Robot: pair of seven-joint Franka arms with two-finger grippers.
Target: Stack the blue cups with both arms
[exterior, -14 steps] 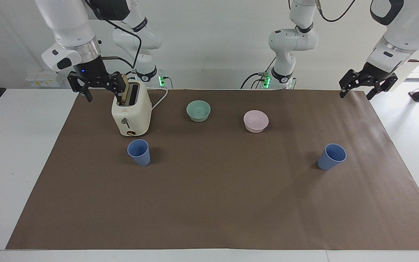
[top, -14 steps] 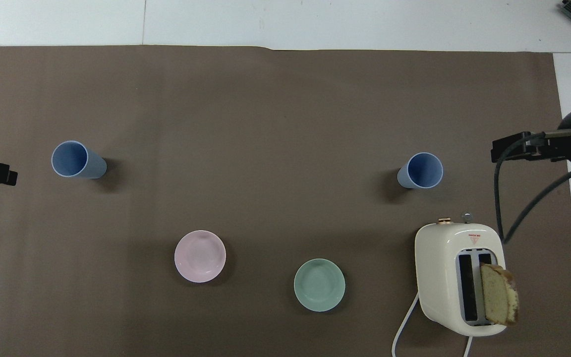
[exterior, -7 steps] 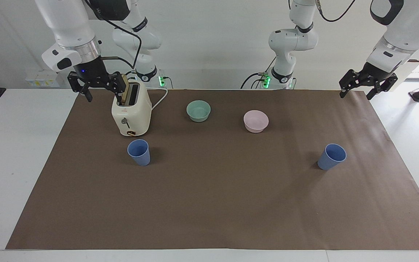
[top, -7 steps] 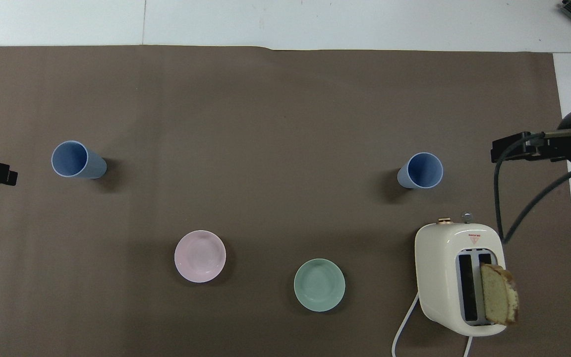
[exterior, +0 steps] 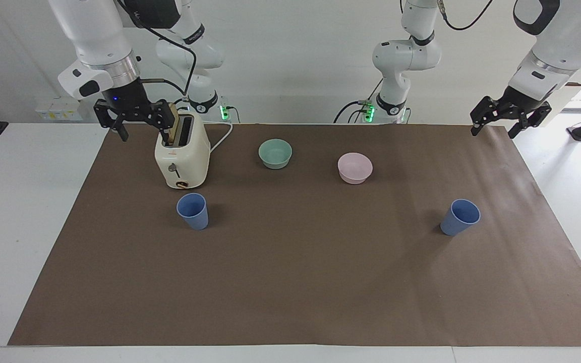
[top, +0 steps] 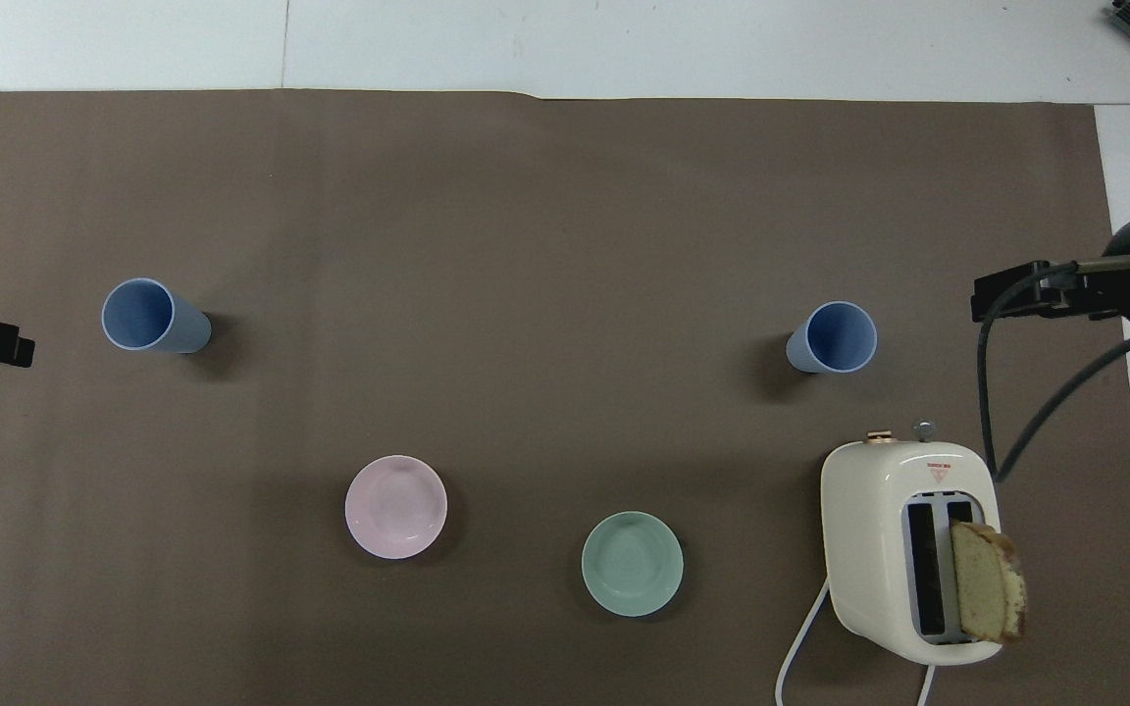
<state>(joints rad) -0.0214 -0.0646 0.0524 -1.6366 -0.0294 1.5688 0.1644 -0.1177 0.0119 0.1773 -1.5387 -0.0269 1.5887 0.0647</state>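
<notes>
Standing nearest the robots toward the right arm's end of the table, a cream two-slot toaster [exterior: 182, 156] held one slice of bread [top: 987, 580] upright in a slot, its white cord [exterior: 221, 137] trailing toward the arm bases. A shallow teal-green plastic bowl [exterior: 275, 153] and a shallow pale-pink plastic bowl [exterior: 355, 167] sat beside it along the same band of the brown paper mat [exterior: 300, 282], the pink one nearer the left arm's end. Nothing lay between the two cups.

One small matte periwinkle-blue tapered cup [exterior: 192, 210] stood upright, mouth up, just beside the toaster and farther from the robots than it. The second identical blue cup [exterior: 460, 217] stood well apart from the first, toward the left arm's end, also upright and handleless.

Over the mat's edge beside the toaster hung the right arm's black two-finger gripper [exterior: 133, 117], fingers spread and holding nothing. At the other corner, over the mat's edge, the left arm's black gripper [exterior: 510, 117] hung likewise spread and empty. Both arms waited, well clear of the cups.

From overhead, only a black tip of the left gripper showed at the frame's edge, and the right arm was cut off at the wrist. Part of the toaster's top was covered by the right gripper in the facing view.
</notes>
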